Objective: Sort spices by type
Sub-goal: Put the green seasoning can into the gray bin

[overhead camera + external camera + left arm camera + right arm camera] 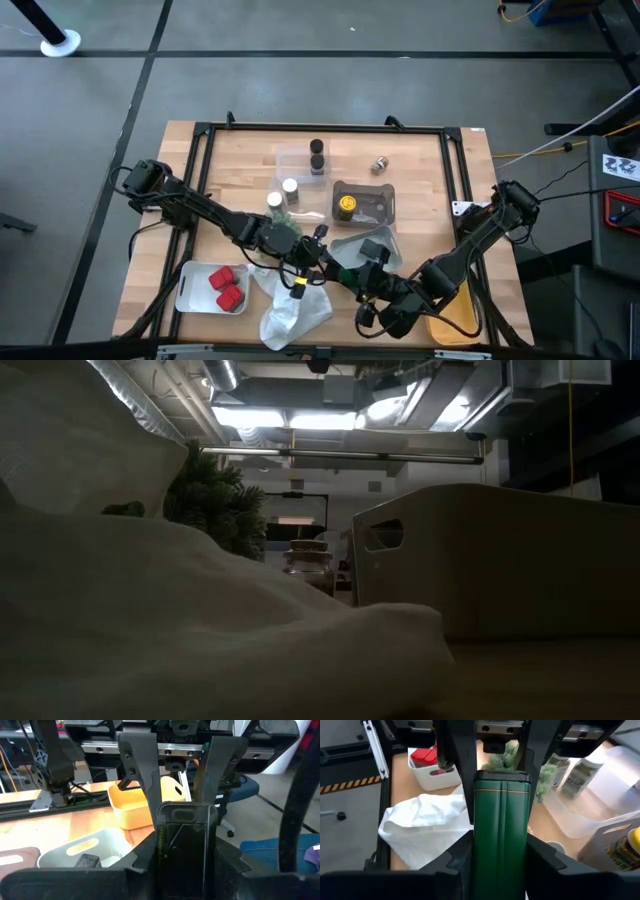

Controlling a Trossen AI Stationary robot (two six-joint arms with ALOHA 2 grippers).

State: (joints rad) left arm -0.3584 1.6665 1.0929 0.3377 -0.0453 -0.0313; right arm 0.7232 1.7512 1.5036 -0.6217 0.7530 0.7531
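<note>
A dark green rectangular tin (500, 830), which looks dark grey in the left wrist view (187, 845), is held between both grippers near the table's front middle (340, 265). My left gripper (318, 255) and my right gripper (358, 272) face each other and are both shut on the tin. Red packets (227, 285) lie in a white tray (190, 290). A dark grey block (374, 246) lies in a grey tray (345, 245). A yellow-capped jar (345, 205) stands in a brown tray (385, 205). Dark jars (316, 157) and white-capped jars (283, 194) stand farther back. My left gripper pinches the tin's two long sides (161, 865) between its two fingers, at the end nearest it. The fingers come level from the table's left. The tin is clear of the table. My right gripper pinches the same tin's two long sides (476, 855) between its two fingers, at the opposite end. The fingers come slanting down from the table's right. The left gripper's fingers (457, 750) grip the left end.
A white plastic bag (290, 305) lies at the front under the grippers and fills the low view (200, 610). A green bushy plant (283, 215) stands by the white-capped jars. A yellow tray (455, 310) sits front right. A small round piece (380, 165) lies far right.
</note>
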